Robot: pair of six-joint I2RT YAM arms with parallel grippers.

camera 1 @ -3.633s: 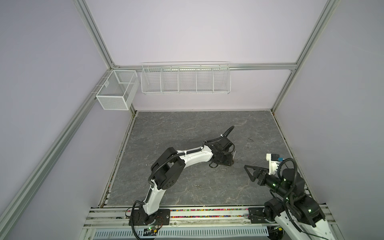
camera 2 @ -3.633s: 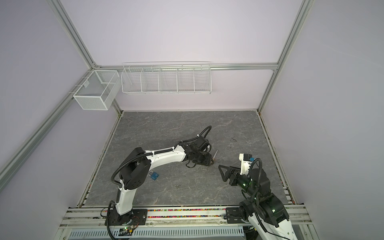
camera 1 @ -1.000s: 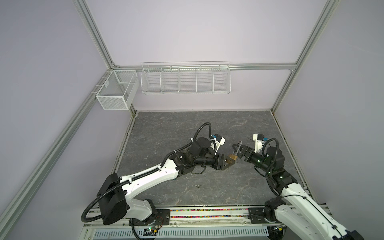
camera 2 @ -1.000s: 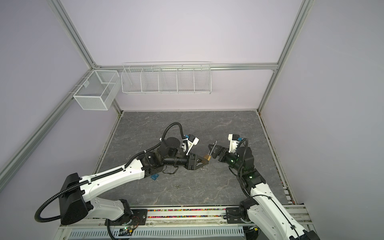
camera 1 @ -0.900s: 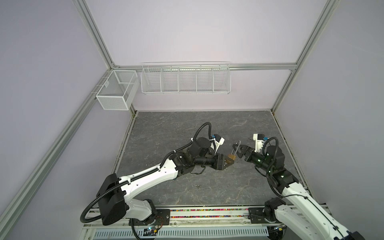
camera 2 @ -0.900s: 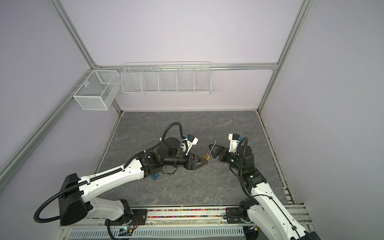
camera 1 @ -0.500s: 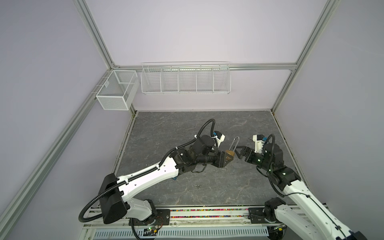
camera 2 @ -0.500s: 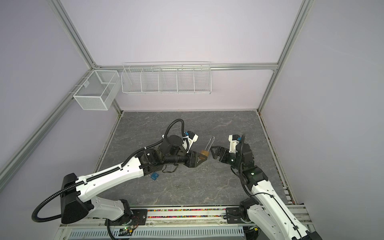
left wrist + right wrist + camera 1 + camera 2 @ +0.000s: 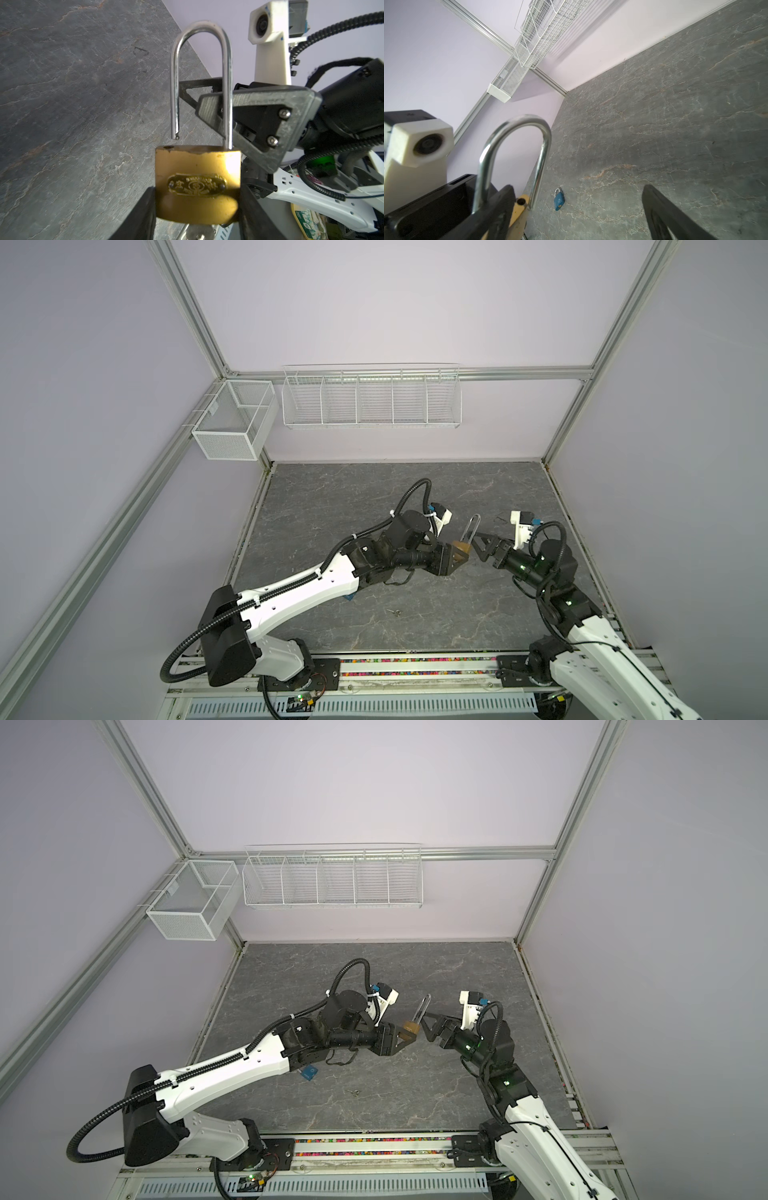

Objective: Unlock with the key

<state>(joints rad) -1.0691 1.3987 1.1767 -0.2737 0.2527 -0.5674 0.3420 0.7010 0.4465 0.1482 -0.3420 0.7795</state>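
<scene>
I am pinching the brass padlock (image 9: 197,182) by the two sides of its body in my left jaws, holding it clear of the tabletop (image 9: 353,497) with the shackle (image 9: 227,83) pointing toward 12 o'clock in both top views, so that the underside with the keyway is facing open air. The key (image 9: 200,232) is sitting there, only its head showing in the left wrist view. The shackle's short leg is standing out of its hole, so I am judging the lock sprung. My right jaws are standing spread wide and carrying nothing, hovering at 3 o'clock of the padlock, close against the shackle's long leg (touching or a hair off, I cannot tell). Free room is lying toward 12 o'clock, where the tabletop is bare up to the back wall. At 8 o'clock a blue padlock (image 9: 308,1073) is lying beside my left forearm, and the side wall is crowding my right arm at 3 o'clock.
</scene>
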